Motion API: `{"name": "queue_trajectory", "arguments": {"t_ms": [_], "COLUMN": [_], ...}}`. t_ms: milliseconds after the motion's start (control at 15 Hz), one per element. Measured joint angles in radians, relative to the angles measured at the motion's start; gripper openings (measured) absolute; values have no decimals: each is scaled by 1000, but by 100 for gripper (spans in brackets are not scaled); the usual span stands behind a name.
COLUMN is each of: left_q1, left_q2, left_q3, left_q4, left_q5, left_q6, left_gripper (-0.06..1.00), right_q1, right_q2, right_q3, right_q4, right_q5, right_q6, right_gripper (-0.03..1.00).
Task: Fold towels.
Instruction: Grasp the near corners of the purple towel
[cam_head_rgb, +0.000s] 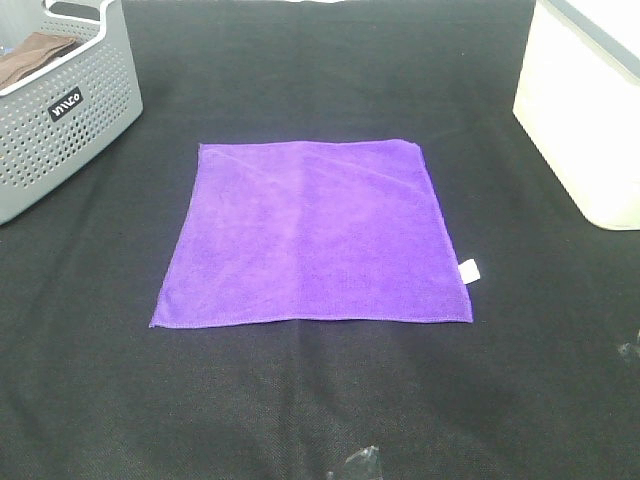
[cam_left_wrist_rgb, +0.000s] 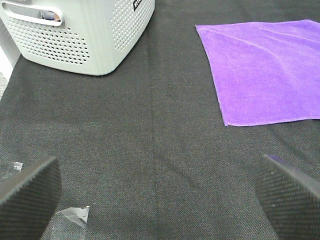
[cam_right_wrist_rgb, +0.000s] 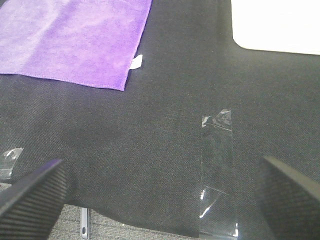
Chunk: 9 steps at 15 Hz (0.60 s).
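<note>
A bright purple square towel (cam_head_rgb: 315, 235) lies flat and unfolded in the middle of the black table cover, with a small white tag (cam_head_rgb: 468, 270) at its right edge. It also shows in the left wrist view (cam_left_wrist_rgb: 265, 70) and in the right wrist view (cam_right_wrist_rgb: 75, 37). My left gripper (cam_left_wrist_rgb: 160, 200) is open and empty, over bare cover well short of the towel's near left corner. My right gripper (cam_right_wrist_rgb: 160, 200) is open and empty, over bare cover near the table's front edge, apart from the towel's tagged corner. Neither gripper shows in the exterior high view.
A grey perforated basket (cam_head_rgb: 55, 105) holding a brown cloth (cam_head_rgb: 30, 55) stands at the back left; it also shows in the left wrist view (cam_left_wrist_rgb: 85, 35). A white bin (cam_head_rgb: 585, 110) stands at the back right. Clear tape strips (cam_right_wrist_rgb: 216, 170) lie on the cover near the front edge.
</note>
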Motion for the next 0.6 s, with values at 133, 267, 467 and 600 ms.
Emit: {"name": "queue_trajectory", "arguments": {"t_ms": [133, 267, 467, 600], "left_q1": [0, 0, 0, 0], "left_q2": [0, 39, 352, 614], "left_q3": [0, -19, -151, -202], "left_q4": [-10, -48, -65, -72], "left_q5": [0, 20, 105, 85], "left_q6": [0, -1, -13, -16], "left_gripper": [99, 99, 99, 99], "right_q1": [0, 0, 0, 0], "right_q2": [0, 48, 358, 638], "right_q3": [0, -36, -160, -235], "right_q4": [3, 37, 83, 102], "right_q5": [0, 13, 28, -33], "right_q6": [0, 20, 67, 71], "right_gripper": [96, 96, 96, 96]}}
